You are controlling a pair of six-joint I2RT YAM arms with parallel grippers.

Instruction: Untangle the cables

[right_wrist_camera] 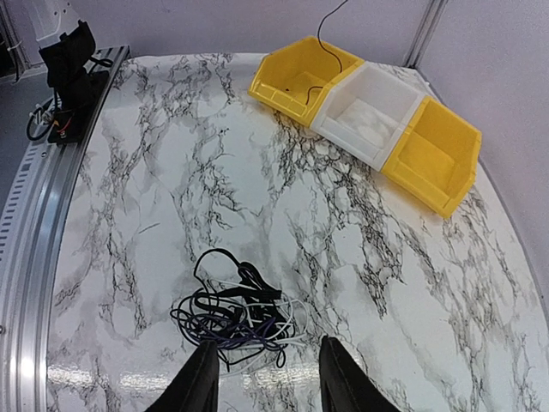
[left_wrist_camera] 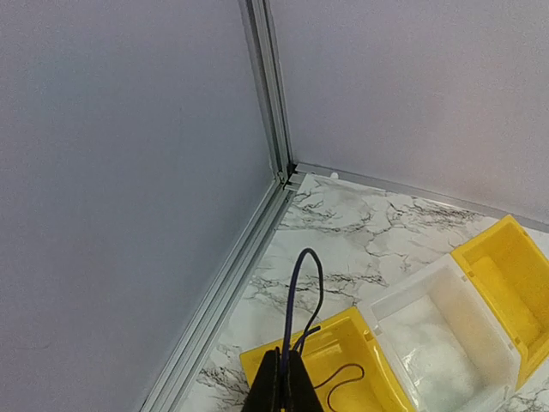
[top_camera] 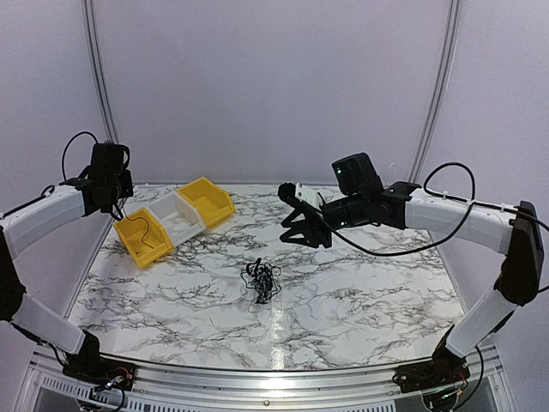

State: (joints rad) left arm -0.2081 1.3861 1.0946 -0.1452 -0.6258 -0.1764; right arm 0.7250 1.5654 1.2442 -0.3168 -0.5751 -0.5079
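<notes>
The left fingers [left_wrist_camera: 276, 390] are clenched on a single cable [left_wrist_camera: 305, 279], a thin dark wire that arches up out of their tips and drops back down past them. Its free end lies curled on the floor of the yellow bin [left_wrist_camera: 339, 330] directly under those fingers. Beyond that bin, farther from the left fingers, sit a white bin [left_wrist_camera: 429, 335] and a second yellow bin [left_wrist_camera: 506, 275], the three touching in a row. The right fingers [top_camera: 298, 230] are spread apart and grasp nothing. Below them and just ahead of their tips, the clump of cables [right_wrist_camera: 236, 313] rests on the marble table [top_camera: 369, 292]. It is a loose knot of black loops with some paler strands, well apart from the bins.
</notes>
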